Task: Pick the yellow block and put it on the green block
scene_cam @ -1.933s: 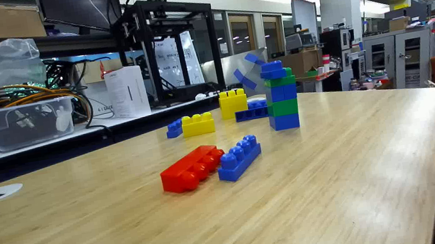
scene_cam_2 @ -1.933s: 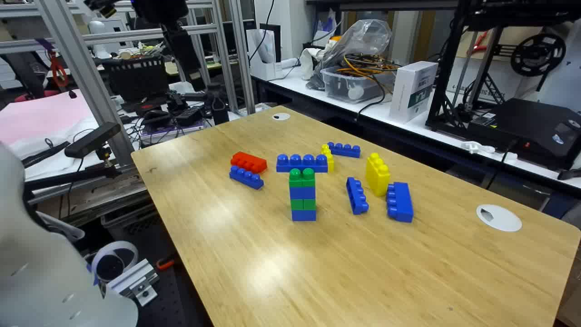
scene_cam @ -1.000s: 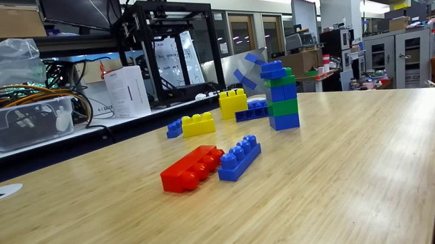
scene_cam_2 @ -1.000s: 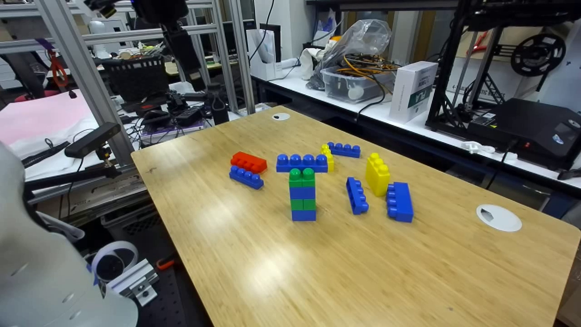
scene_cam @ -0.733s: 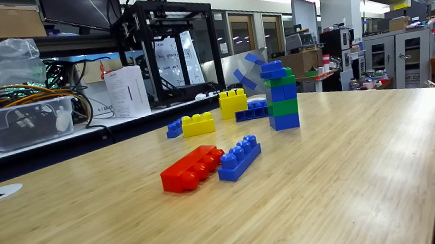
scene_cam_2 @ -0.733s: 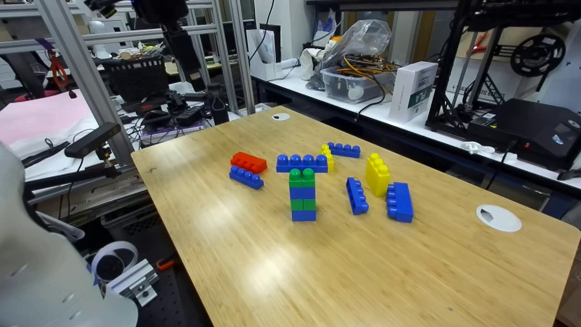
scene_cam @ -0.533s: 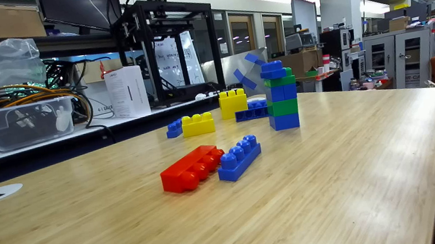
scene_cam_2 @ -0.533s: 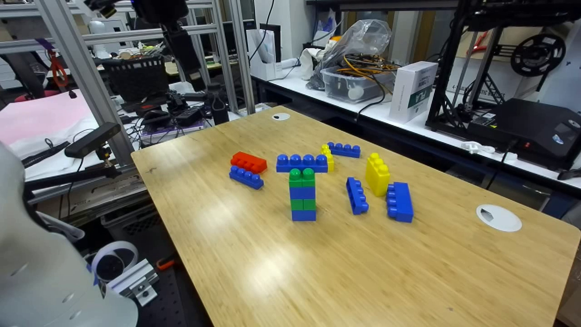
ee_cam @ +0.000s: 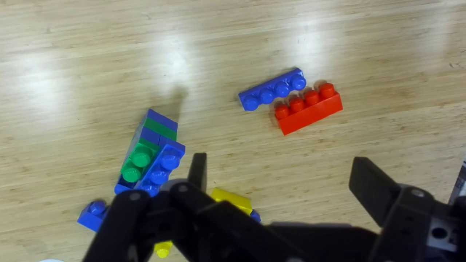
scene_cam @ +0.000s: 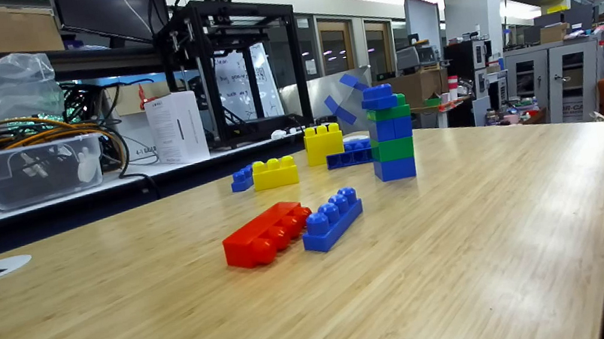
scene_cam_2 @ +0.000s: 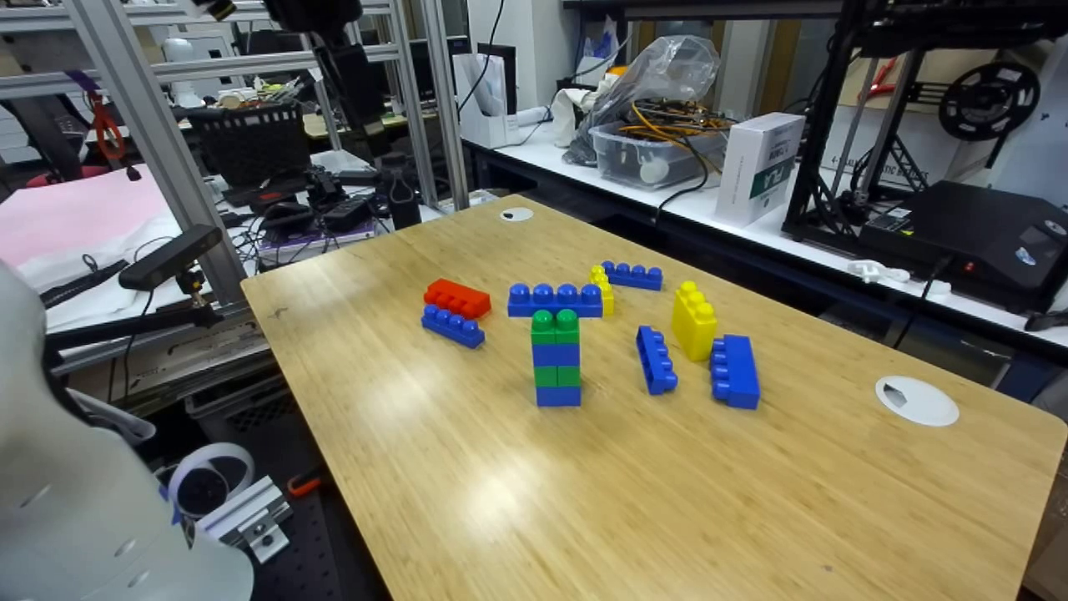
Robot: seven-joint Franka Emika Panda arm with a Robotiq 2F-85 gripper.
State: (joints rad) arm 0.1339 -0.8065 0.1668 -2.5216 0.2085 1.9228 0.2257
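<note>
One yellow block [scene_cam: 275, 175]: low, wide, studs upward, on the counter [scene_cam: 361, 312], left of centre in an exterior view. Long side runs left to right there; a small blue brick [scene_cam: 242, 180] stands just beside its left end, contact cannot be told.

One pair of jaws, sole arm: spread wide in the wrist view, one at each side of the lower half, holding nothing; above the counter, well apart from every brick.

Governing relation, wrist view: the yellow block [ee_cam: 232, 200] lies at lower centre, just right of and below the tip of the left-of-frame jaw, partly hidden behind that jaw's linkage. Its long axis slopes from upper left to lower right, nearer to the jaws' closing line than square to it. Judgement: the move calls for a shift toward the bottom of that frame, a descent, and a wrist turn if the narrow sides are to be gripped.

One green block [scene_cam_2: 555, 327], probable target: top green piece of the tower, mid-frame in an exterior view. Two studs bare; a long blue brick [scene_cam_2: 554, 305] appears to occupy the rest.

One taller yellow brick [scene_cam: 324, 145]: near, presumably not the one wanted.

Status, as judged: pick not yet made.
</note>
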